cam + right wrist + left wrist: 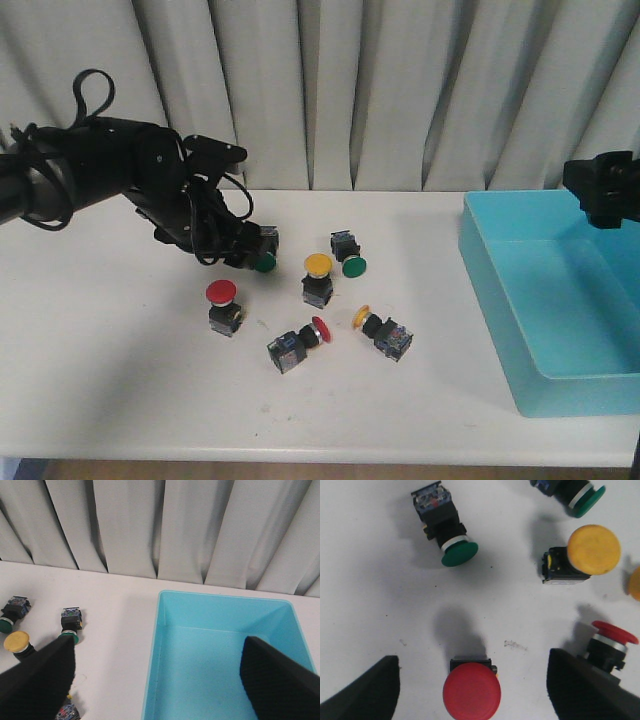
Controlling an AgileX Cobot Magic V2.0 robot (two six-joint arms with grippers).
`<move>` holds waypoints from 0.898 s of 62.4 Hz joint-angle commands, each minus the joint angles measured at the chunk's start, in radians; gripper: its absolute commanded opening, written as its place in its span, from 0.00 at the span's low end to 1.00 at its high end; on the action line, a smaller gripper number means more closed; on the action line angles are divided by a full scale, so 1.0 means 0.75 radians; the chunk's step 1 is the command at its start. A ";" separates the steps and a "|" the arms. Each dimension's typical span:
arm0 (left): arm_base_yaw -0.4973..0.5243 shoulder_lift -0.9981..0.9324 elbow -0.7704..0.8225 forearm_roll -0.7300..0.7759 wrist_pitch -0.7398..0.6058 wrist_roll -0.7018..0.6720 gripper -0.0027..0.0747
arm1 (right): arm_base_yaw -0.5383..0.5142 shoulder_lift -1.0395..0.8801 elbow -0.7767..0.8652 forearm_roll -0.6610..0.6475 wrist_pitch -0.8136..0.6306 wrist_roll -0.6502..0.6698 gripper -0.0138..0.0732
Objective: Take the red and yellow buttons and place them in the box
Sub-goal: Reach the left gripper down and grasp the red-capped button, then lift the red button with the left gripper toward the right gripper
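Red-capped rigid plastic push-button [471, 690] sits upright between wide-open, empty left gripper [472, 690]; light, best pinched at blocky black body.

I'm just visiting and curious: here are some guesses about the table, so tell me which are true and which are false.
1. The box is empty. True.
2. Two buttons have green caps. True: one sits by the left gripper, the other lies beside the upright yellow button.
3. The left gripper is holding a red button. False: its fingers are spread, with the upright red button on the table between them, not gripped.
4. All the buttons stand upright. False: a red one and a yellow one lie on their sides.
5. The right gripper is over the buttons. False: it is open over the box.
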 commanded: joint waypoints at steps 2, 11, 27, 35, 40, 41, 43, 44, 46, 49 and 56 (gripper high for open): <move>-0.003 -0.023 -0.044 -0.009 -0.058 -0.006 0.79 | -0.002 -0.018 -0.047 0.008 -0.080 -0.003 0.88; -0.003 0.024 -0.044 -0.004 -0.041 -0.007 0.79 | -0.002 -0.018 -0.047 0.010 -0.080 -0.003 0.88; -0.003 0.075 -0.044 -0.001 -0.003 -0.009 0.79 | -0.002 -0.018 -0.047 0.038 -0.080 -0.003 0.86; -0.003 0.101 -0.044 0.000 0.016 -0.009 0.79 | -0.002 -0.018 -0.047 0.039 -0.080 -0.003 0.86; -0.003 0.109 -0.044 0.000 0.019 -0.009 0.79 | -0.002 -0.018 -0.047 0.039 -0.080 -0.003 0.86; -0.003 0.112 -0.044 -0.001 0.019 -0.009 0.79 | -0.002 -0.018 -0.047 0.039 -0.080 -0.003 0.86; -0.003 0.112 -0.044 -0.002 0.018 -0.009 0.79 | -0.002 -0.018 -0.047 0.039 -0.080 -0.003 0.86; -0.003 0.113 -0.044 -0.002 0.018 -0.009 0.79 | -0.002 -0.018 -0.047 0.039 -0.080 -0.003 0.86; -0.003 0.113 -0.044 -0.002 0.018 -0.009 0.79 | -0.002 -0.018 -0.047 0.039 -0.080 -0.003 0.85; -0.003 0.116 -0.044 -0.001 0.019 -0.009 0.79 | -0.002 -0.018 -0.047 0.039 -0.080 -0.003 0.85; -0.003 0.116 -0.044 0.000 0.022 -0.009 0.75 | -0.002 -0.018 -0.047 0.040 -0.080 -0.003 0.84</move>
